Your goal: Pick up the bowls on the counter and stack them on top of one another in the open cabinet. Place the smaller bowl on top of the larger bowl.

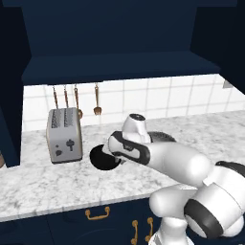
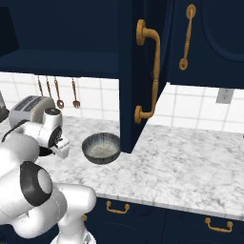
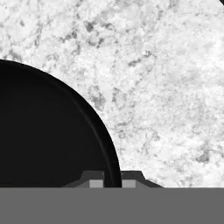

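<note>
The smaller bowl (image 1: 101,157), glossy and all black, sits on the counter (image 1: 43,184) just beside the toaster (image 1: 64,135), on the side away from the wall cabinet's edge, and the gripper (image 3: 112,181) is right down on it. In the hand view the two finger tips straddle the bowl's rim, one inside the wall, one outside, with only a narrow gap between them. Whether they are actually pinching the rim yet, I cannot tell. The arm's wrist hangs over the bowl's far side in the left base view, hiding part of it.

Past that bowl from the toaster sits the larger bowl (image 2: 101,147), dark grey outside, speckled pale inside, and it holds nothing. The black bowl looks empty too, as far as its dark inside lets me judge.

Here's the worry. A rim pinch on a glossy bowl is a thin hold; if the fingers close off-centre or too lightly, the bowl could tip or swing as it lifts and slip out. There's an order question as well: the smaller bowl belongs on top, so if it goes up first, the stack comes out wrong or needs reshuffling.

Above the toaster, the open cabinet (image 1: 119,64) shows a deep dark shelf with nothing visible on it. Its door (image 2: 143,71) stands open beyond the grey bowl, an edge to clip on the way up.
</note>
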